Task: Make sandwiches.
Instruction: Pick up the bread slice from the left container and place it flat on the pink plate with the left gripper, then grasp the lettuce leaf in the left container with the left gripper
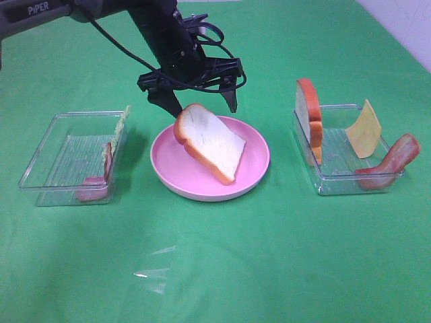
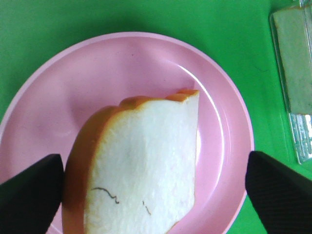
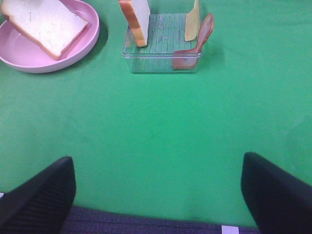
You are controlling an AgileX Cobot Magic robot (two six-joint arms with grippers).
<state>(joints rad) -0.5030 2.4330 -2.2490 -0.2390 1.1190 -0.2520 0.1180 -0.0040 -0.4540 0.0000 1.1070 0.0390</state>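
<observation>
One white toy bread slice with an orange-brown crust [image 1: 209,142], resting aslant on the round pink plastic plate [image 1: 170,168], lower corner at the near rim, upper end raised. Directly above, the black left gripper [image 1: 202,101], jaws spread wide on either side of the slice, gripping nothing. Base layer down, by the look of it, but not level. To do this step well: rise straight up without clipping the raised crust, and ideally nudge the slice flat before adding any filling, a sloped base being likely to shed it. Further out, in the clear rectangular plastic tray [image 1: 357,183] on the right: a second bread slice [image 1: 310,121] standing on edge, a yellow cheese square [image 1: 363,129], and a red-brown bacon strip [image 1: 390,163] leaning over the outer wall. In the matching left tray [image 1: 40,161]: a pale green lettuce leaf [image 1: 120,131] upright against the wall, plus another bacon strip [image 1: 94,185]. Right gripper [image 3: 158,195] high over the green cloth [image 1: 269,269], well apart from everything, jaws wide and empty too. Only legible writing: "PiPER" [image 1: 39,9] in white on the left arm; nothing readable on food, plate or trays.
</observation>
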